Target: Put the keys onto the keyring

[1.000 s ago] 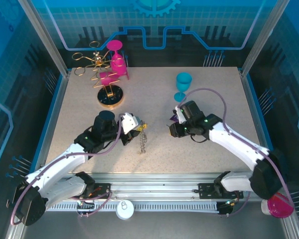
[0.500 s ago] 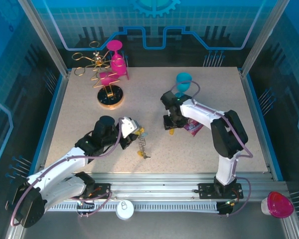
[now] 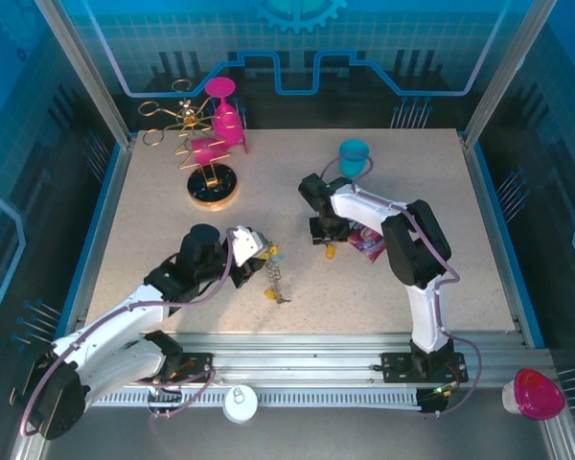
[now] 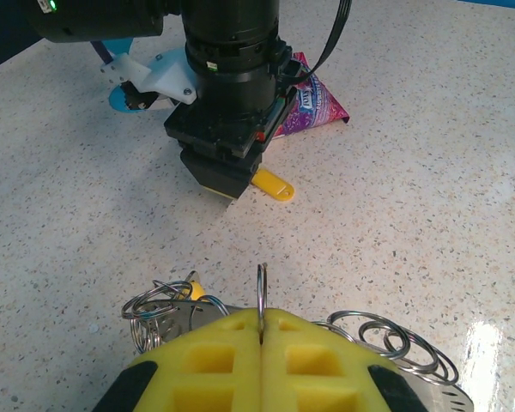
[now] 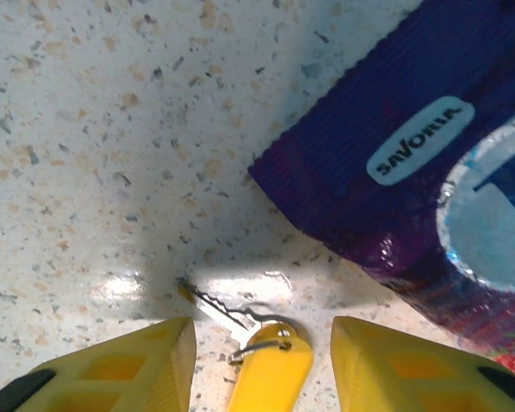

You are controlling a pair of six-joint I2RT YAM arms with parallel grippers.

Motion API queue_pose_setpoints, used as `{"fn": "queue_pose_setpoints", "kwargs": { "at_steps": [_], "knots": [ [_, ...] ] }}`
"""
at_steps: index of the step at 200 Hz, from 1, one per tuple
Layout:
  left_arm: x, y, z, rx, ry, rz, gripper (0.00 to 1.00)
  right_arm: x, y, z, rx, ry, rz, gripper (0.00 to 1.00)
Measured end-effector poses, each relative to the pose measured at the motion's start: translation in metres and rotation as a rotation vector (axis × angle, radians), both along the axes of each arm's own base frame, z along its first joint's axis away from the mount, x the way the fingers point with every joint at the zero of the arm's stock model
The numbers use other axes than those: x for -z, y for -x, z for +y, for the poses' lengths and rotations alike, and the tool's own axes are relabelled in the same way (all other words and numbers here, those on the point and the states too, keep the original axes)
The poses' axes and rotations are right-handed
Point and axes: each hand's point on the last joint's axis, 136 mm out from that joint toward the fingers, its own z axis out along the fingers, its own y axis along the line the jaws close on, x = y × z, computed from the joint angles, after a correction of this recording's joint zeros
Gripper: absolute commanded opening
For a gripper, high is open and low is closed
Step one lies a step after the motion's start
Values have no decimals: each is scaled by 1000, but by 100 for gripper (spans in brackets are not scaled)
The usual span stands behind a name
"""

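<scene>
Now you are picking up a loose key, I judge. On the counter, the packet lies right of centre. Left of centre, your left fingers are clenched on the keyring, whose chain trails toward the near edge. Your right fingers stand released astride a key just left of the packet. Next, close on its yellow head and carry it left. The right wrist view shows its blade; the left wrist view shows the pinched loop edge-on.

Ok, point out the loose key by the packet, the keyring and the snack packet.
loose key (image 5: pixel 270 371): right wrist view, on its yellow head.
keyring (image 4: pixel 386 336): left wrist view, on its right-hand coils.
purple snack packet (image 5: pixel 343 197): right wrist view, on its plain purple wrapper.
</scene>
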Motion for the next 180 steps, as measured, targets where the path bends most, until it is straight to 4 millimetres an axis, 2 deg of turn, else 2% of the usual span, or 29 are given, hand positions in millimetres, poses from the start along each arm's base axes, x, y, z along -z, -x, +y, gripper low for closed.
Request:
{"fn": "queue_pose_setpoints", "kwargs": {
  "at_steps": [57, 95, 142, 164, 180],
  "knots": [
    [0, 0, 0, 1, -2, -2, 0, 2, 5, -3, -2, 38, 18, 21],
    [0, 0, 0, 1, 0, -5, 0, -2, 13, -4, -12, 61, 37, 15],
    [1, -2, -1, 2, 1, -7, 0, -19, 21, -13, -28, 90, 23, 9],
    [0, -3, -2, 3, 1, -13, 0, -22, 24, -17, -39, 96, 25, 13],
    [0, -3, -2, 4, 1, -13, 0, -21, 25, -18, -52, 91, 33, 25]
  ]
}}
